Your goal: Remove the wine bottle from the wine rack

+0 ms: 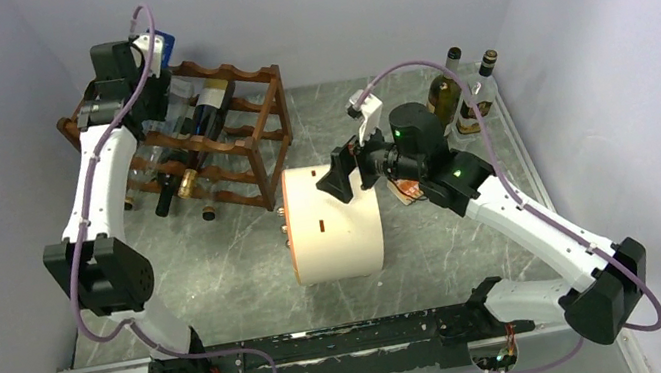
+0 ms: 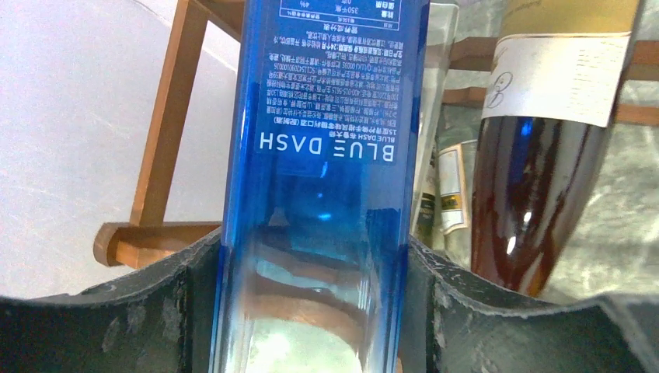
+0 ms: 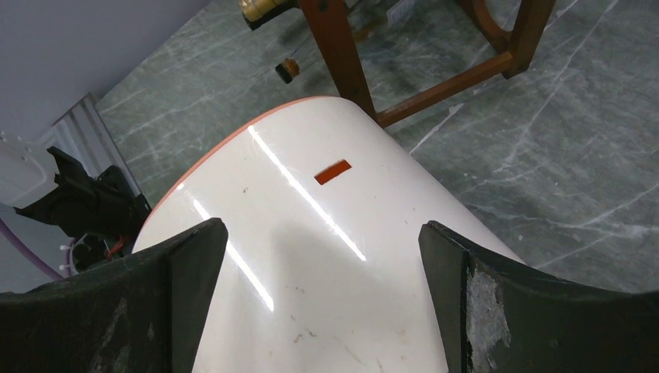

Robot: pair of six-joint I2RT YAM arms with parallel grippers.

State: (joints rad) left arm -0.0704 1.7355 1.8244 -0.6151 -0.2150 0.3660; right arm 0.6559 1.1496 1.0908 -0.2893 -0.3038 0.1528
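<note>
- Grey marbled tabletop (image 1: 249, 271), set between pale walls, carries everything.
- Far left, the left gripper (image 2: 311, 311) has its jaws clamped on the sides of a tall blue glass wine bottle (image 2: 326, 155) lettered BLUE DASH.
- That bottle is at the top tier, left end, of the reddish-brown wooden wine rack (image 1: 260, 168). The grasp looks made, but lifting it out and carrying it clear remain.
- Right of the rack, a cream cylinder (image 1: 338, 226) lies on its side.
- Over it hangs the right gripper (image 3: 322, 233), jaws wide apart, holding nothing.
</note>
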